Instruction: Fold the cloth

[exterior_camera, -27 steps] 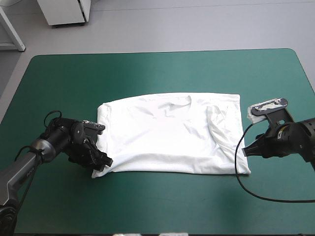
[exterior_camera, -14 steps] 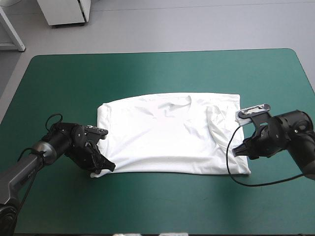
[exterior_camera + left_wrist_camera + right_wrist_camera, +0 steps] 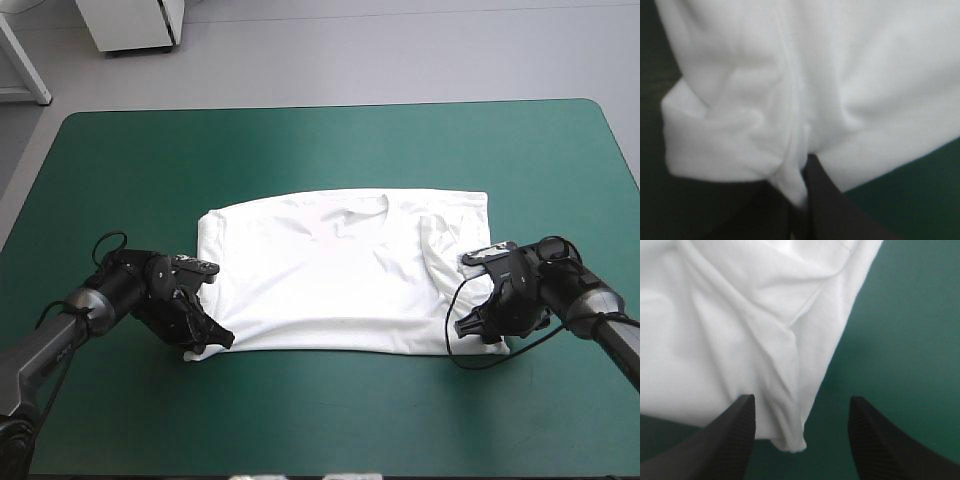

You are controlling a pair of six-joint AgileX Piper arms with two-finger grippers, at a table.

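White T-shirt [image 3: 340, 280] is laid out flat in the middle of the teal-green cover [image 3: 300, 150], neckline toward the far edge and bottom edge facing the robot, so both near corners are right there for the arms to grab. The left gripper [image 3: 220, 338] is down low at the near-left corner and clamped onto it. In its wrist view a bunched bit of fabric is pinched right at the tip of the black fingers. The right gripper [image 3: 466, 328] isn't there yet: its fingers are spread wide and straddle the near-right corner, which lies between them on the cover, not pinched. Both arms come in from the sides, wrists dropped almost to the table, fingers pointing almost straight down. My guess is the plan is to hold both near corners and carry that edge up toward the collar for the fold, so the right one needs to close first.
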